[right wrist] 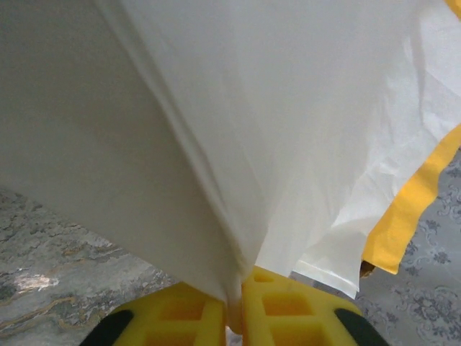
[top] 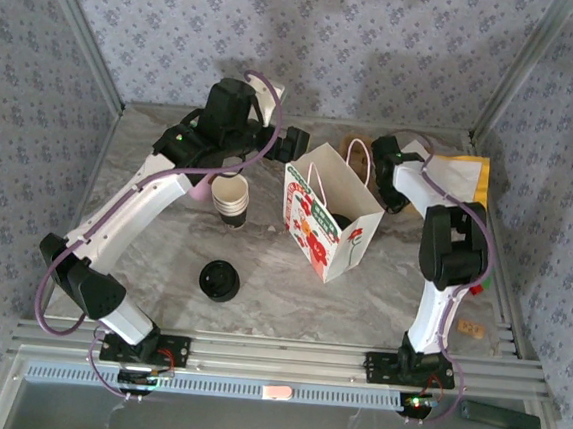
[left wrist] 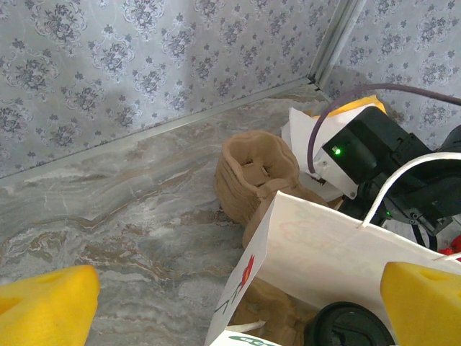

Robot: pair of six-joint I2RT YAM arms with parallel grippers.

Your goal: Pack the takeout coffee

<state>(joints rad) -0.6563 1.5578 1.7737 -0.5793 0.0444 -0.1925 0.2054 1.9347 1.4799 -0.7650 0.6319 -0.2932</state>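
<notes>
Marbled table [top: 260, 292] carries the paper bag [top: 334, 244] with the takeout coffee [left wrist: 348, 326] already inside, left fingers [left wrist: 50, 306] spread wide by its rim, right fingers [right wrist: 288, 310] pinching a yellow-edged white sheet, so little seems left

Noted: white bag [top: 330, 228] printed with red flowers and green bands, black coffee lid [left wrist: 349, 326] inside, beige cups [top: 232, 200] at its 9 o'clock, black lids [top: 219, 280] at 7 o'clock, brown cardboard tray [left wrist: 256, 176], grey marbled table [top: 289, 305], grey-blue floral walls [top: 362, 40].
</notes>
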